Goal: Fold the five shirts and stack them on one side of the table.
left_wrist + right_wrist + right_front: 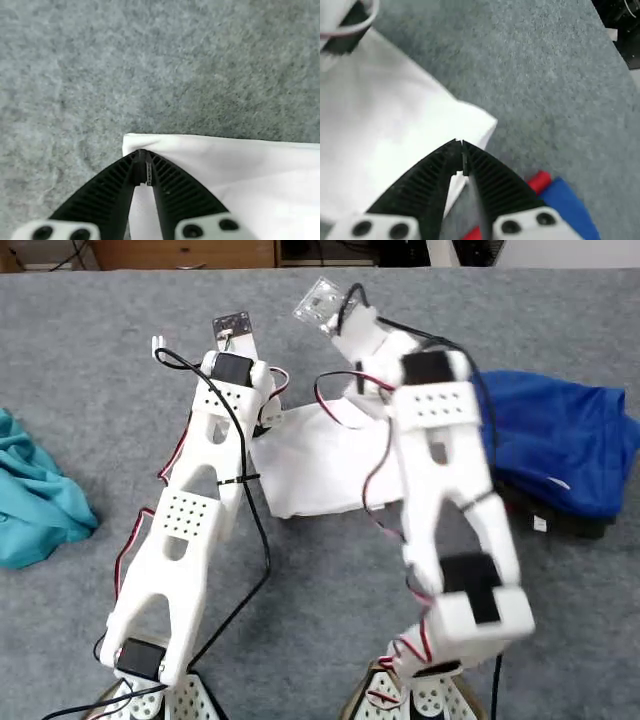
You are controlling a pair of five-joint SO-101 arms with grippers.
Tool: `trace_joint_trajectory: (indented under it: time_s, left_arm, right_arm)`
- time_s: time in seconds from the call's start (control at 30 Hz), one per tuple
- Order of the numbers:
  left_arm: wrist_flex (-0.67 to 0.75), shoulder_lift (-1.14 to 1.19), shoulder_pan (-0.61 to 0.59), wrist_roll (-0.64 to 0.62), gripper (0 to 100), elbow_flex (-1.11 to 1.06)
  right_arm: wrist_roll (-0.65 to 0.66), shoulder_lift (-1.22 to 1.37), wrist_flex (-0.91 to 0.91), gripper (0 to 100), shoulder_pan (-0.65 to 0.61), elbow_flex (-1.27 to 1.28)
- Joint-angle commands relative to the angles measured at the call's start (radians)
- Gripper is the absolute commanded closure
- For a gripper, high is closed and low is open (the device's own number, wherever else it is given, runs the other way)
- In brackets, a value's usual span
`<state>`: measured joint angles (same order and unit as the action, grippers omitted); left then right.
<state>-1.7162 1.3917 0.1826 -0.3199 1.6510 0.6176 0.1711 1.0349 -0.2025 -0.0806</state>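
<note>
I am mid-fold on the shirt [240, 170]: my left gripper [142, 162] is pinched shut at one of its corners, and my right gripper is shut and empty above it. Next, I judge, the right one must open.

— Where does the right gripper [462, 148] sit?
— Its black jaws are closed tip to tip above the white shirt [390, 115], near one corner.
— And around it?
— The grey desk [530, 75] lies beyond that corner. Near the shirt's edge is a blue cloth [567, 210], with something red [537, 181] touching it. A white arm part [345, 20] with a wire hangs over the shirt.
</note>
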Motion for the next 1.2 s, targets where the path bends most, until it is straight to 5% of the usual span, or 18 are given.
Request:
trace_joint_trajectory:
  time_s: [0.0,0.37,0.87,1.0,1.17]
  left_arm:
    - [-0.005,0.002,-0.040,-0.003,98,0.021]
    - [0.012,0.002,-0.086,-0.046,98,0.023]
    - [0.011,0.002,-0.080,-0.044,98,0.025]
    - [0.011,0.002,-0.080,-0.043,98,0.025]
    - [0.009,-0.015,-0.080,-0.043,98,0.023]
  right_arm:
    - [-0.055,0.173,-0.092,99.5,0.004,-0.124]
    - [-0.206,0.618,0.035,99.5,0.117,-0.585]
    - [-0.204,0.619,0.764,99.4,0.079,-1.334]
    - [-0.206,0.450,0.761,99.3,0.105,-1.205]
    - [-0.198,0.027,0.747,99.3,0.093,-0.618]
